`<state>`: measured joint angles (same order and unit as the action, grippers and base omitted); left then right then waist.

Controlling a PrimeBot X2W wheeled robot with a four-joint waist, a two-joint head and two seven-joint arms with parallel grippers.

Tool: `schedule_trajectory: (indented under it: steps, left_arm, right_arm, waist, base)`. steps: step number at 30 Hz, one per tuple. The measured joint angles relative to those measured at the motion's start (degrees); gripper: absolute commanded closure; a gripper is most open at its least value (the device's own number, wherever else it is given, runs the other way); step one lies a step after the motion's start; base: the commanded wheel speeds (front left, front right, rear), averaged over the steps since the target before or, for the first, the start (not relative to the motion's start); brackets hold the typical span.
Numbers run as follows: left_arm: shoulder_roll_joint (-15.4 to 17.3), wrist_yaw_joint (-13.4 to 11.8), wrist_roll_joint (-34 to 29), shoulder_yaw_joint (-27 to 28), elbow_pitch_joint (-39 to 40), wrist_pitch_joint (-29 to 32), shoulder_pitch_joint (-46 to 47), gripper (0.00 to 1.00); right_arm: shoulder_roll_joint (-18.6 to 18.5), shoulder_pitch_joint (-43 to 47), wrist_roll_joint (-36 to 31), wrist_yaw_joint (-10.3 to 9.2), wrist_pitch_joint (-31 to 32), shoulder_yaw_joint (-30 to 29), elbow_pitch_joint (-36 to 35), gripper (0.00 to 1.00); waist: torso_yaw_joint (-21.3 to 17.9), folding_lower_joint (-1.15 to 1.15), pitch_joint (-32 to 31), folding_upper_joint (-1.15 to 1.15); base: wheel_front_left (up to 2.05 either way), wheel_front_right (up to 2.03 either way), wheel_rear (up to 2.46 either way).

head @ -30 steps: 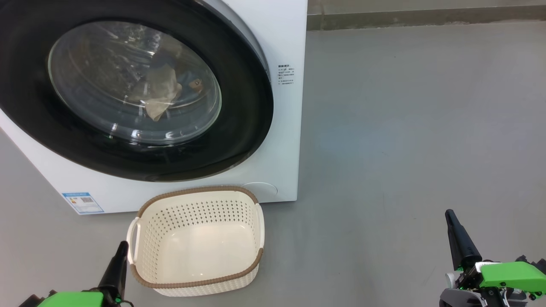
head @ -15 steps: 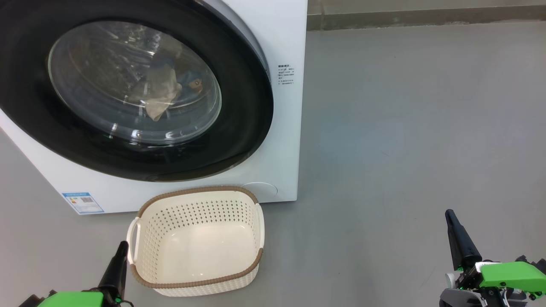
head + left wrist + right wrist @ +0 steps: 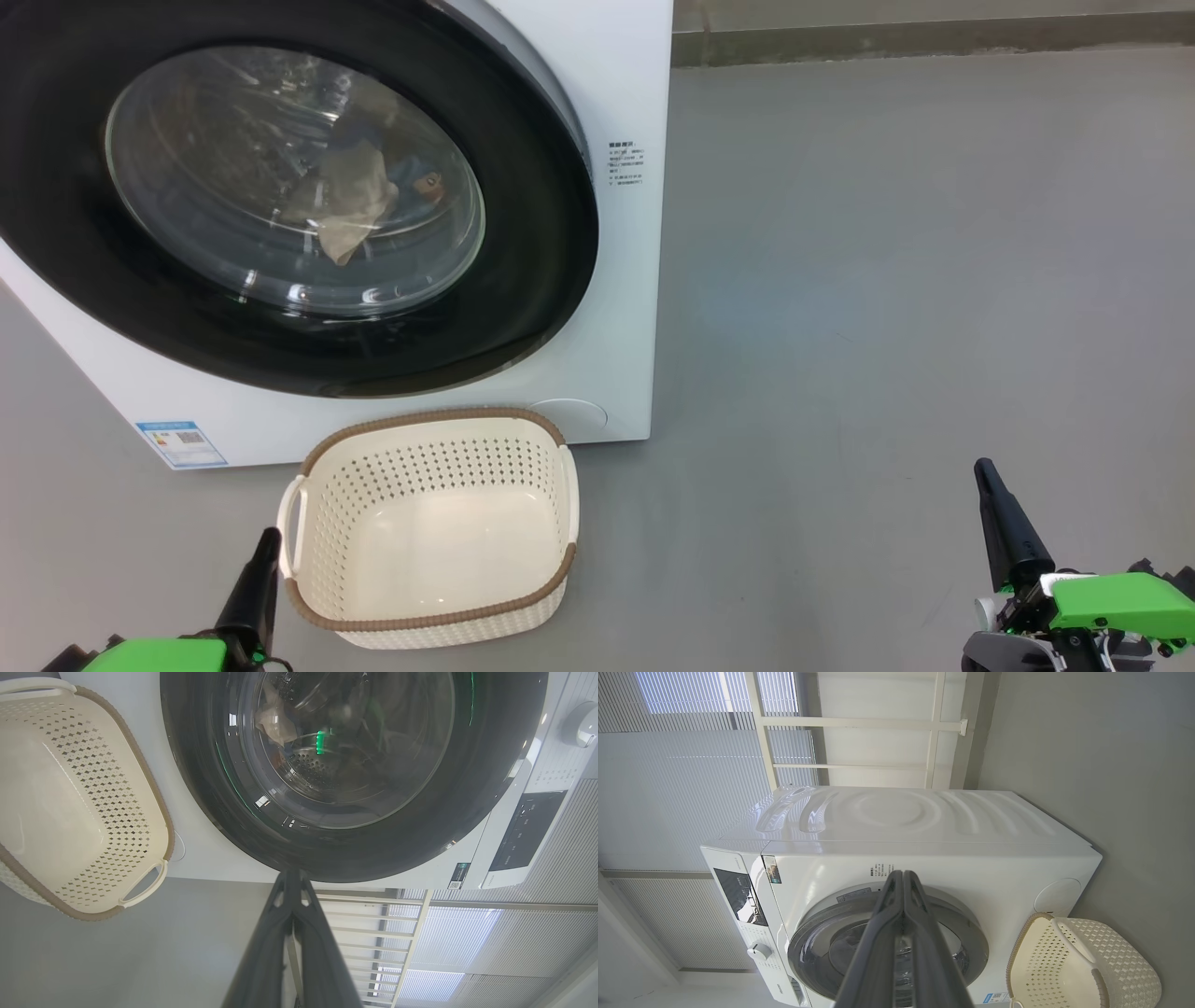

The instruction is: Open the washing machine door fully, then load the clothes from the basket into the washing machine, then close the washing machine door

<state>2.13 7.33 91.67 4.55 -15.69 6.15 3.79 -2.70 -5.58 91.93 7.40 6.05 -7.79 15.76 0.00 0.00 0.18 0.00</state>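
Two grippers sit low in the head view, each with its long dark fingers pressed together and holding nothing. The left gripper (image 3: 269,537) is in the air, well above the left handle of the basket (image 3: 429,620). The right gripper (image 3: 983,469) hangs well apart, over grey floor (image 3: 887,280). The cream basket with its brown rim stands on the floor just in front of the white washing machine (image 3: 621,308). The washing machine door (image 3: 546,243) lies flat against the machine's front. Behind its round glass, the clothes (image 3: 350,201) lie inside the drum, a cream piece beside a blue one.
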Motion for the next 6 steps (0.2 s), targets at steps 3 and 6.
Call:
schedule_trajectory:
  steps: [3, 6]
  left_arm:
    - [0.0, 0.0, 0.0, 0.0, 0.0, 0.0, 0.0, 1.00]
    - [0.0, 0.0, 0.0, 0.0, 0.0, 0.0, 0.0, 1.00]
  right_arm:
    - [0.0, 0.0, 0.0, 0.00, 0.0, 0.0, 0.0, 1.00]
    - [0.0, 0.0, 0.0, 0.00, 0.0, 0.0, 0.0, 1.00]
  waist:
    - [0.0, 0.00, 0.0, 0.00]
    - [0.0, 0.00, 0.0, 0.00]
  base:
    - [0.00, 0.00, 0.00]
    - [0.00, 0.00, 0.00]
